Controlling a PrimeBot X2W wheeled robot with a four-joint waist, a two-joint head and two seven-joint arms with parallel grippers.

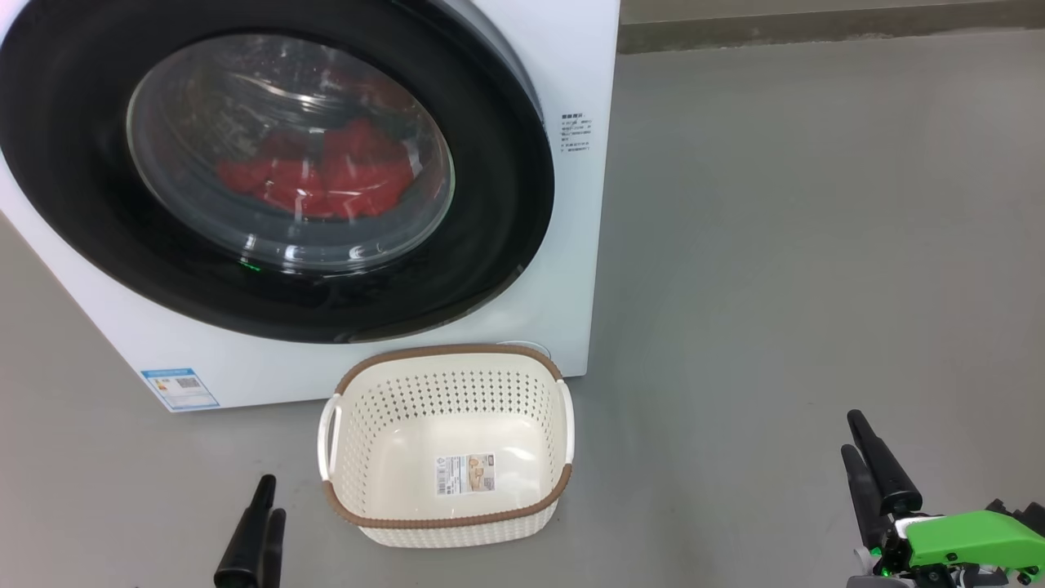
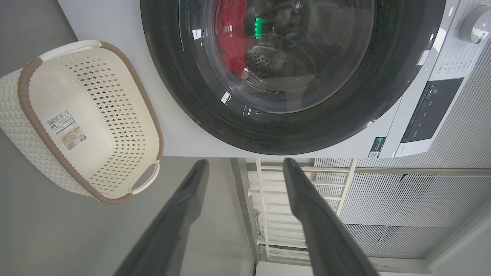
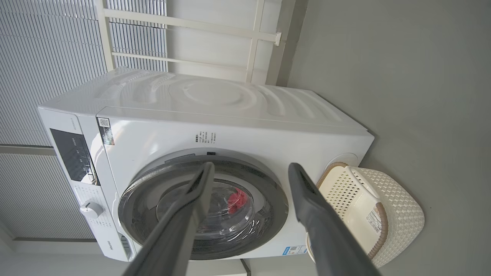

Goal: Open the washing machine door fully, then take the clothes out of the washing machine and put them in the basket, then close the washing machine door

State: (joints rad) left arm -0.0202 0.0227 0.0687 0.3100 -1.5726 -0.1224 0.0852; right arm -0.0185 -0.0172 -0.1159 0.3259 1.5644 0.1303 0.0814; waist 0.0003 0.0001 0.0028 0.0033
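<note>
The white washing machine [image 1: 575,73] fills the upper left of the head view. Its door [image 1: 498,204], with a glossy black rim, is slightly ajar. Red clothes [image 1: 322,175] lie in the drum behind the glass. The cream basket [image 1: 445,354] stands on the floor against the machine's front, holding just a label sticker. My left gripper [image 1: 271,498] is open, low and left of the basket. My right gripper [image 1: 853,433] is open, far to the right. In the left wrist view the left gripper [image 2: 245,163] points at the door [image 2: 268,130], clothes [image 2: 230,38] and basket [image 2: 126,96]. The right gripper [image 3: 251,166] faces the machine [image 3: 215,99].
Bare grey floor [image 1: 775,245] spreads to the right of the machine, up to a wall base [image 1: 816,33]. The control panel [image 2: 429,111] and a dial [image 2: 473,25] sit on the machine's top front. A white slatted wall [image 2: 383,199] and frame stand behind it.
</note>
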